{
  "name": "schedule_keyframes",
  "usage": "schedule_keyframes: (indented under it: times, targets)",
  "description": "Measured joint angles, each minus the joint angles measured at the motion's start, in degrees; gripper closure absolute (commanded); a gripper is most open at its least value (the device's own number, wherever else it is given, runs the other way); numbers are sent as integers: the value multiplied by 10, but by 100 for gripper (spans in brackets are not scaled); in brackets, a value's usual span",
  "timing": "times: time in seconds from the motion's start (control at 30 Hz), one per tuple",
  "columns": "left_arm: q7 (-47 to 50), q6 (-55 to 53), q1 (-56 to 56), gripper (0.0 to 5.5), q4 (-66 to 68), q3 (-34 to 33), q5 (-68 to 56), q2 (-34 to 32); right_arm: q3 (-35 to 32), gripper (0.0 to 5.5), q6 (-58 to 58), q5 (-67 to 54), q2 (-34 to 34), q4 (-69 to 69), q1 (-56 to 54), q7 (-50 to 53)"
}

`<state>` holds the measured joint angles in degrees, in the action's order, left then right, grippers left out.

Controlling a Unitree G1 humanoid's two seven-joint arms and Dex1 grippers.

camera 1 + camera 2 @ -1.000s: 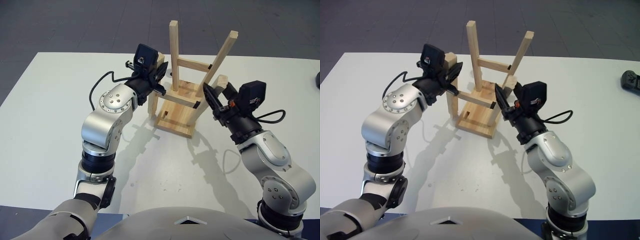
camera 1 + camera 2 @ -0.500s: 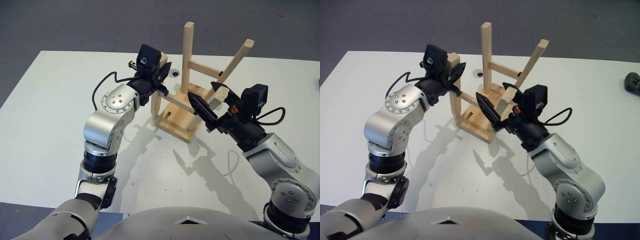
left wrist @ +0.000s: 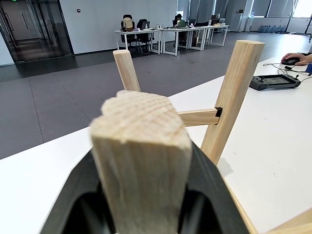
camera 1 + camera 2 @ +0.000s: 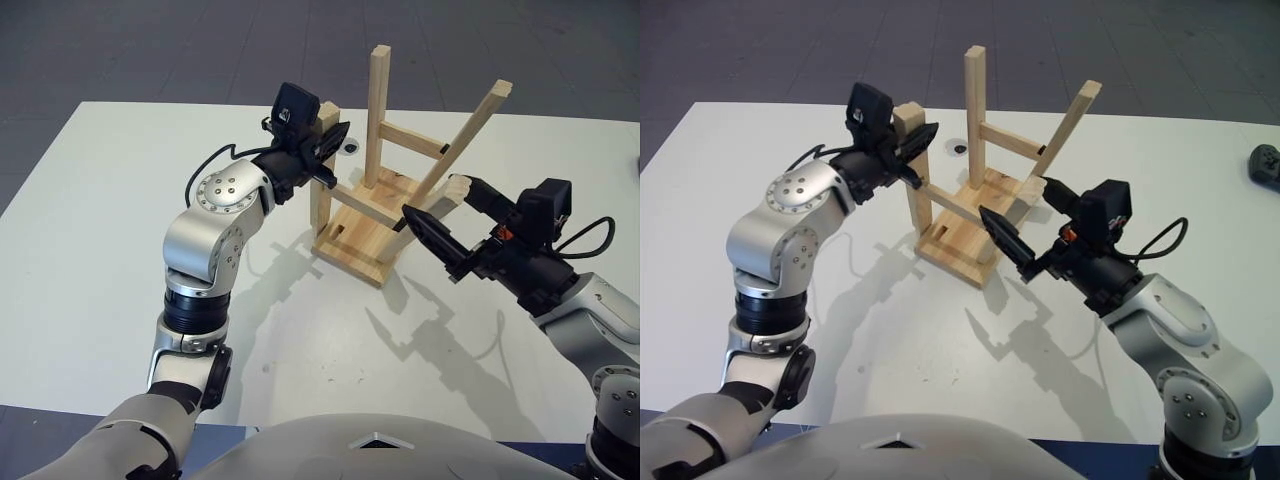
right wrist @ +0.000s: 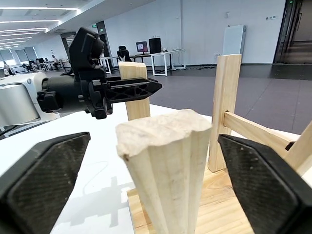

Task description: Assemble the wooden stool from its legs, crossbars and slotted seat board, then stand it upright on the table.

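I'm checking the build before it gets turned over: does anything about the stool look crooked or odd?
Yes. The stool rests upside down on its seat board, and its far right leg slants outward while the far left leg stands straight, so the frame looks skewed.

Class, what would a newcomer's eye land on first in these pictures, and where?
A wooden stool stands upside down on the white table, legs pointing up. The left gripper is clamped on one leg's end; the right gripper sits open around another's.
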<state>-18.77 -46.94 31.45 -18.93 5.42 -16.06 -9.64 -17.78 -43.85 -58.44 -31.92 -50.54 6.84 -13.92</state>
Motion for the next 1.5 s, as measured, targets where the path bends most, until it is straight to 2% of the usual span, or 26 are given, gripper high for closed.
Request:
schedule_keyframes:
  times: [0.4, 0.7, 0.93, 1.17, 1.5]
  targets:
    - [-5, 5, -1, 444, -3, 4, 1, -4, -11, 312, 21, -28, -30, 31, 14, -50]
    - [-27, 38, 20, 444, 46, -29, 1, -37, -7, 317, 23, -52, -67, 49, 1, -70]
    - [-15, 8, 17, 444, -12, -57, -29, -35, 61, 326, 45, 23, -19, -4, 3, 32]
    - [43, -63, -8, 444, -74, -111, -62, -26, 79, 328, 55, 50, 12, -25, 18, 81]
    - [66, -19, -31, 444, -44, -95, -63, 18, 98, 328, 59, 71, 32, -25, 12, 105]
